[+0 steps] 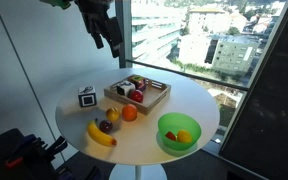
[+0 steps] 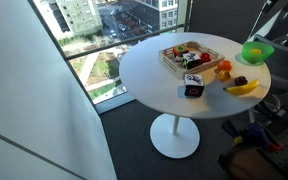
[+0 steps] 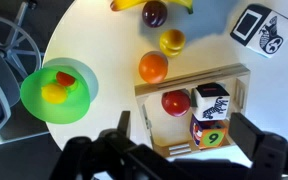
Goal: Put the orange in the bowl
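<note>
nothing is done yet: the orange [image 3: 153, 67] lies mid-worktop [image 1: 72, 115] beside the wooden tray [image 3: 189, 80], apart from the bowl [image 3: 29, 95] at the edge. the gripper [image 1: 104, 42] hangs above, jaws spread, empty; grasping and carrying are left.

Table [image 3: 94, 35]: plain white.
Bowl [image 3: 31, 104]: bright green; red + yellow bits inside.
Orange [image 3: 153, 67]: deep orange, even tone, no markings.
Pale fruit [image 3: 171, 41]: yellow-orange w/ a reddish patch.
Plum [image 3: 155, 13]: dark red-purple.
Banana [image 1: 101, 134]: yellow.
Tray [image 3: 242, 75]: light wood tan.
In the tray: red ball [image 3: 176, 102]; zebra cube [image 3: 211, 99], blk/wht stripes; multicolour block [image 3: 208, 131] w/ a 9 on it.
Loose cube [image 3: 257, 27]: white w/ blk print.
</note>
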Controlling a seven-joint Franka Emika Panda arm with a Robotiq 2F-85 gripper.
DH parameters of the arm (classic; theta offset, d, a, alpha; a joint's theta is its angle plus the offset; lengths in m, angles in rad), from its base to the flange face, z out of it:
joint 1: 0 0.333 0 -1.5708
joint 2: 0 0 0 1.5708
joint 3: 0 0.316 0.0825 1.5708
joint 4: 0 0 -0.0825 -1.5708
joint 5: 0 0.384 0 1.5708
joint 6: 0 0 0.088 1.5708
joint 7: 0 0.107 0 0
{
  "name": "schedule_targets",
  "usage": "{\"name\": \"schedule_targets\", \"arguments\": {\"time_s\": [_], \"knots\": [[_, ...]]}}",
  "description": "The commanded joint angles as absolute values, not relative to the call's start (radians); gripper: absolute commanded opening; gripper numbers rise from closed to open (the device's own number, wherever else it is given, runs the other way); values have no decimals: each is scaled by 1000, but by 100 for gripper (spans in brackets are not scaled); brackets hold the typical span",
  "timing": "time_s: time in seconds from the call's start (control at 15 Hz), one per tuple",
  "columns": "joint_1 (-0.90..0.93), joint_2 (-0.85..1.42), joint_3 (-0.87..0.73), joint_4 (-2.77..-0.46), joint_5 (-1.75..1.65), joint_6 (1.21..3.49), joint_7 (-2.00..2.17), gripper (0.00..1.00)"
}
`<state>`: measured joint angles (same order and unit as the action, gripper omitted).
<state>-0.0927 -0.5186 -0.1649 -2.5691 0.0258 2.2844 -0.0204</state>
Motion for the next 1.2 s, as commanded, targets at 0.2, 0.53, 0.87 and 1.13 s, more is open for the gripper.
{"name": "schedule_targets", "arguments": {"time_s": [0.2, 0.53, 0.87, 1.13], "knots": [[-105, -518, -153, -2567, 34, 2281, -27, 100], [-105, -502, -155, -2553, 38, 2275, -23, 100], [-104, -437, -153, -2513, 38, 2265, -14, 100], [-99, -353, -145, -2483, 34, 2253, -12, 100]]}}
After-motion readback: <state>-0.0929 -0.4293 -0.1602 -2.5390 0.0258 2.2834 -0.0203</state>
